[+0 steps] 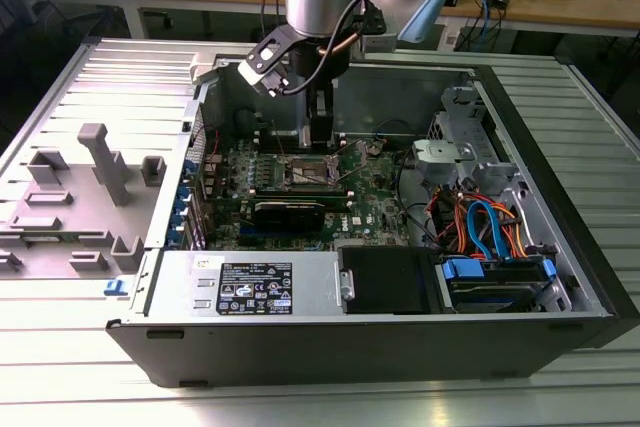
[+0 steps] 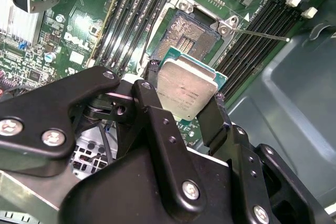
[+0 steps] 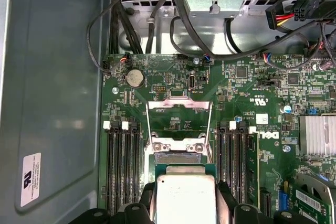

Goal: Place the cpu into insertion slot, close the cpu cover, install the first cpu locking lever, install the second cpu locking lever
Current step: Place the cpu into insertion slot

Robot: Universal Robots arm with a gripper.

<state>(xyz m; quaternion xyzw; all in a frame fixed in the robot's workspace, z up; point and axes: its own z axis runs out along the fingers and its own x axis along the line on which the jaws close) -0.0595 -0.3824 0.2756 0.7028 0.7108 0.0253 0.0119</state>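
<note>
Finding: the fingers (image 2: 211,120) are closed to the chip's width and clamp the cpu (image 2: 185,92) by two opposite edges. It lies flat between them, with its dull metal top facing the second wrist view. The gripper (image 2: 185,83) hangs above the insertion slot (image 2: 185,34) with the chip clear of it and not seated. In the exterior view the gripper (image 1: 318,135) stands directly over the slot (image 1: 308,173). I cannot tell from either wrist view how far the chip sits off the slot's centre. The cpu cover (image 3: 179,103) is folded back on the far side of the slot from the chip, so the dark contact field (image 3: 178,159) is exposed. Black memory slots (image 3: 119,167) flank the slot on two sides, close to its rim. Assessment: this placement depends on squareness more than force. I would keep the chip level, match its edges to the silvery rim, and confirm its corner orientation. The descent should be straight, with no sideways drag across the contacts. The grip should open only once the chip rests evenly inside the rim. The main risk is one edge landing tilted on the rim.
</note>
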